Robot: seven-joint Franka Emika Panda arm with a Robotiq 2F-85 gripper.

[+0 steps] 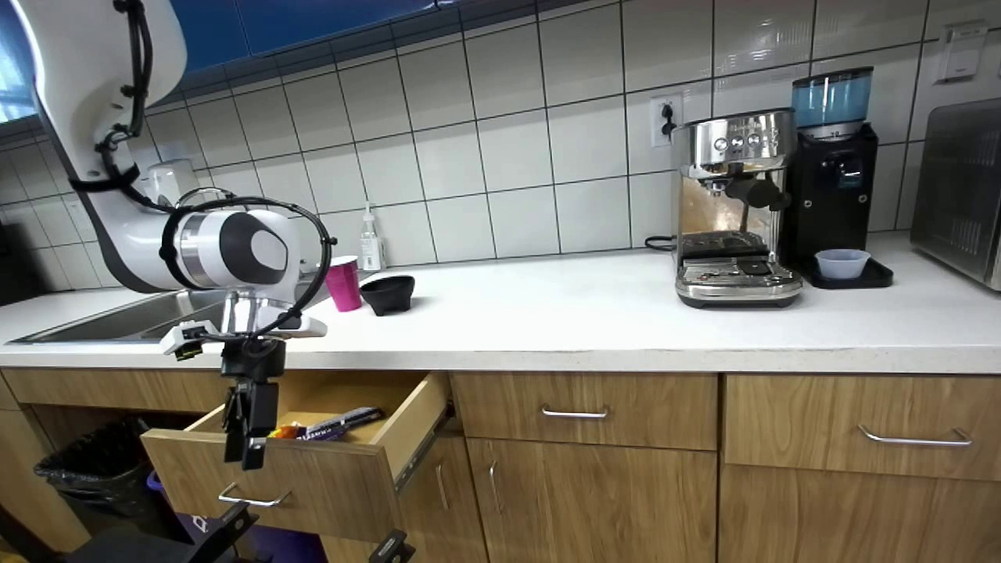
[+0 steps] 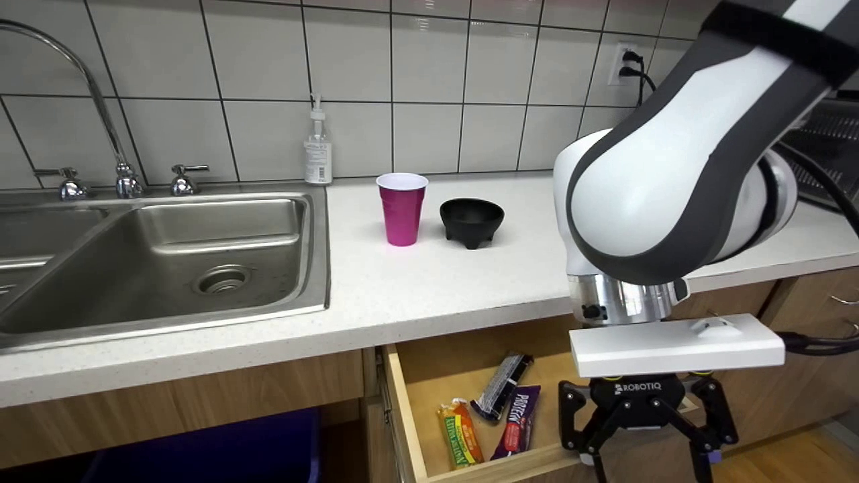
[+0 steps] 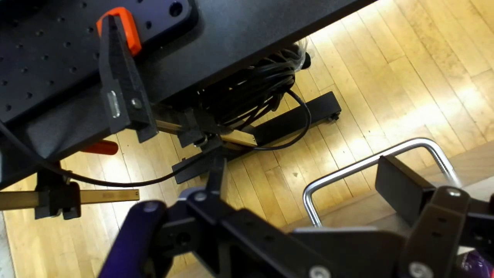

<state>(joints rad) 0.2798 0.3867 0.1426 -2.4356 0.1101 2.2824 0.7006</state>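
My gripper [image 3: 303, 173] stands open with nothing between its fingers. In an exterior view the gripper [image 1: 246, 457] points down just outside the front of a pulled-out wooden drawer [image 1: 313, 489], a little above its metal handle [image 1: 254, 500]. From the wrist, this handle [image 3: 359, 166] shows beyond the fingers, partly covered by the right one; whether they touch cannot be told. Inside the drawer lie an orange-and-green wrapped bar [image 2: 461, 435], a purple bar [image 2: 518, 421] and a black-and-silver bar [image 2: 502, 386]. The fingertips run out of the bottom of the other exterior view.
On the white counter [image 1: 532, 313] stand a pink cup [image 2: 402, 208], a black bowl [image 2: 472, 223] and a soap bottle [image 2: 318, 151] by the sink [image 2: 315, 268]. A coffee machine [image 1: 739, 211] stands farther along. A black table [image 3: 239, 34] with clamps faces the drawer; a bin [image 1: 102, 469] stands beside it.
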